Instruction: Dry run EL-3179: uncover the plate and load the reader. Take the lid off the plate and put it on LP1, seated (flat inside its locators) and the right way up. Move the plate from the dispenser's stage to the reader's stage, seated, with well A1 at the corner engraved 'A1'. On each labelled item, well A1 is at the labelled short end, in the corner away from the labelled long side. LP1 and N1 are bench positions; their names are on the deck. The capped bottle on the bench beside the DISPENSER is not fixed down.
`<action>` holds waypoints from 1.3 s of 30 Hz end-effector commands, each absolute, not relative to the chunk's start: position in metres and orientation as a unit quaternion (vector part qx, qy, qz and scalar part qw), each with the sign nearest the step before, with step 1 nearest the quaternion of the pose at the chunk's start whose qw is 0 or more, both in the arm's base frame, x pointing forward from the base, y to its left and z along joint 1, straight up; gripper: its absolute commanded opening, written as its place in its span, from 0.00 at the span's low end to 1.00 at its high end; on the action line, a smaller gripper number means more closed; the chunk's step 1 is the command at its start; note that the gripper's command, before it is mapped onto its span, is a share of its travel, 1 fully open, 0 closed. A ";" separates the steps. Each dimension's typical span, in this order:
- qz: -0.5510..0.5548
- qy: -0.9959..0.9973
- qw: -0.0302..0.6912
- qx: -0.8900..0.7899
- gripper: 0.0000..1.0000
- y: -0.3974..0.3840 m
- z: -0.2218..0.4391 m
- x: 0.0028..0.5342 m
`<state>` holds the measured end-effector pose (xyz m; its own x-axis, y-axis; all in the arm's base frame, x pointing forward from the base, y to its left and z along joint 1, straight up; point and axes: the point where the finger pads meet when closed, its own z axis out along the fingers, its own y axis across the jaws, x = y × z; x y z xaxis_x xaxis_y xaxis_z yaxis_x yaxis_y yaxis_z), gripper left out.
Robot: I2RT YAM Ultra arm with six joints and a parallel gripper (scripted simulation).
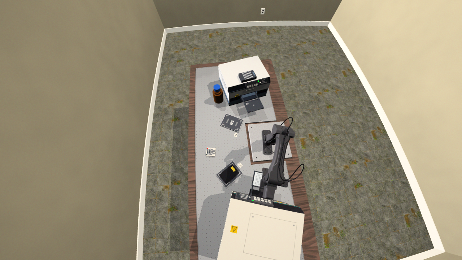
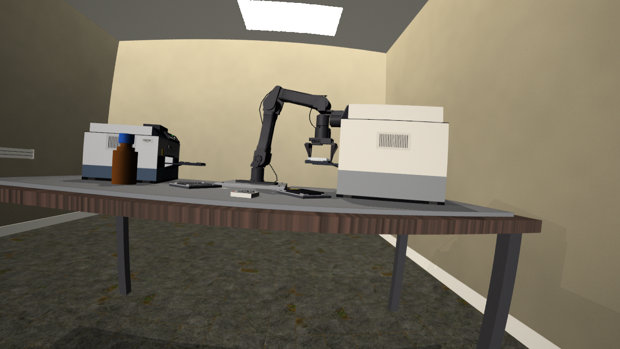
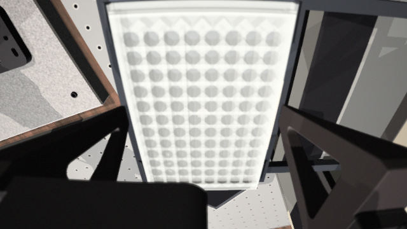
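Observation:
The white well plate (image 3: pixel 203 95) (image 1: pixel 257 178) lies uncovered in the dark frame of the reader's stage, in front of the beige reader (image 1: pixel 264 226). My gripper (image 3: pixel 203 114) hangs just above it, wide open, with one finger beside each long side of the plate. From the side, the gripper (image 2: pixel 320 151) straddles the plate (image 2: pixel 319 160). The black lid (image 1: pixel 229 174) with a yellow label lies flat on the LP1 pad. The dispenser's stage (image 1: pixel 252 105) is bare.
The dispenser (image 1: pixel 243 79) stands at the far end with the brown blue-capped bottle (image 1: pixel 217 93) beside it. The N1 pad (image 1: pixel 231 122) is bare. A small white card (image 1: pixel 210 151) lies mid-bench. The arm's base plate (image 1: pixel 269 142) is at the right edge.

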<state>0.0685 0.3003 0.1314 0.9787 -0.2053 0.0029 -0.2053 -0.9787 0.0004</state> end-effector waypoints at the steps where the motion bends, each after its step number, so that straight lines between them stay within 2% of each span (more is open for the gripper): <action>1: 0.001 -0.104 -0.005 0.995 1.00 0.301 0.134 0.068; 39: 0.000 -0.106 -0.004 0.994 1.00 0.302 0.177 0.067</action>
